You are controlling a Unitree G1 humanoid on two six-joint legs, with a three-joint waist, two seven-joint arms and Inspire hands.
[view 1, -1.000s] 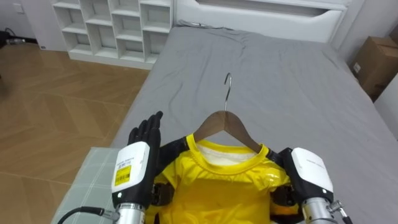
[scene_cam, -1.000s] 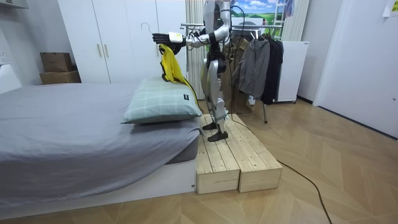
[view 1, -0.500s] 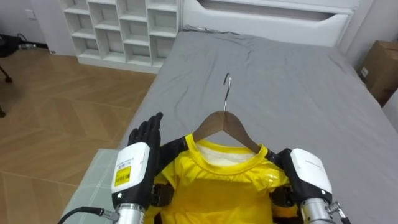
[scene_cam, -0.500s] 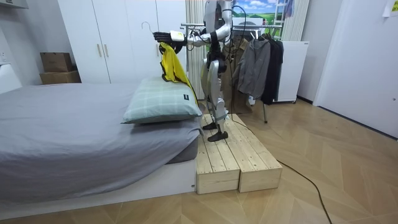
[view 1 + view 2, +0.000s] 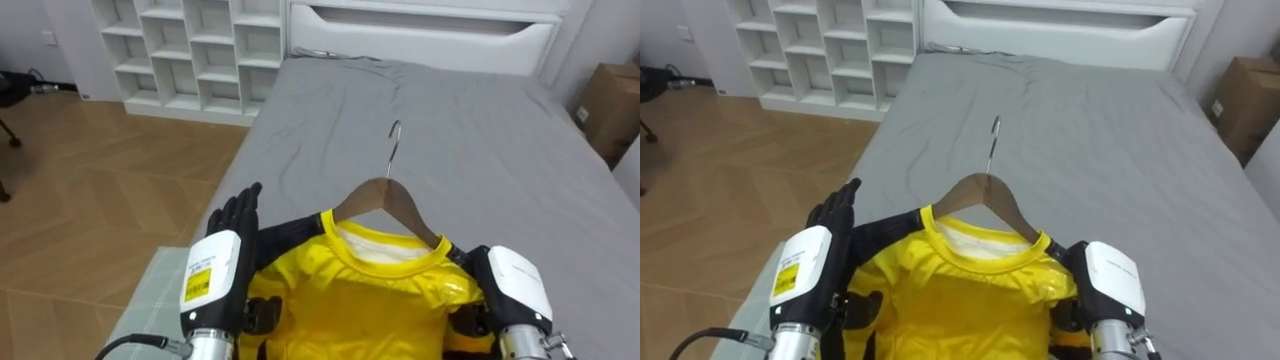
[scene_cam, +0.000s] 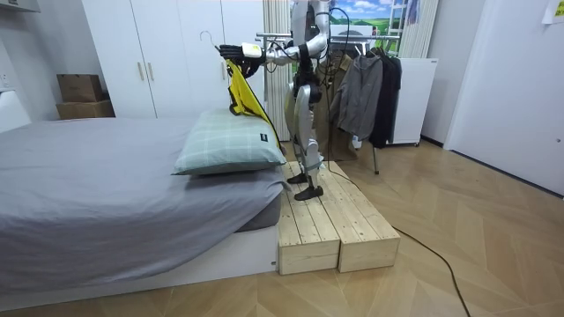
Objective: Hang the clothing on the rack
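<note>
Between the two hands, the wooden hanger (image 5: pixel 386 190) with the yellow shirt (image 5: pixel 355 300) has slid a little since half a second ago. It now sits farther from the left hand (image 5: pixel 215 275), and the right hand (image 5: pixel 518 288) has gone along with it. The left hand has stayed put. The bed (image 5: pixel 470 130) beyond the hands has shifted a bit too, so part of this may just be the head turning. To me it means the shirt is up off the bed and the carry is starting, most likely to the rack of dark clothes (image 6: pixel 366 88) behind the robot.

The left hand is flat. Its fingers (image 5: pixel 238 208) are straight, point ahead and lie along the shirt's near shoulder. The right hand is tucked against the other shoulder, and I cannot tell if it grips the cloth.

The shirt is bright yellow, with black at the shoulders and white inside the neck. It sits well on the hanger. The metal hook (image 5: pixel 394 135) sticks up ahead of both hands, free and ready for a rail.
</note>
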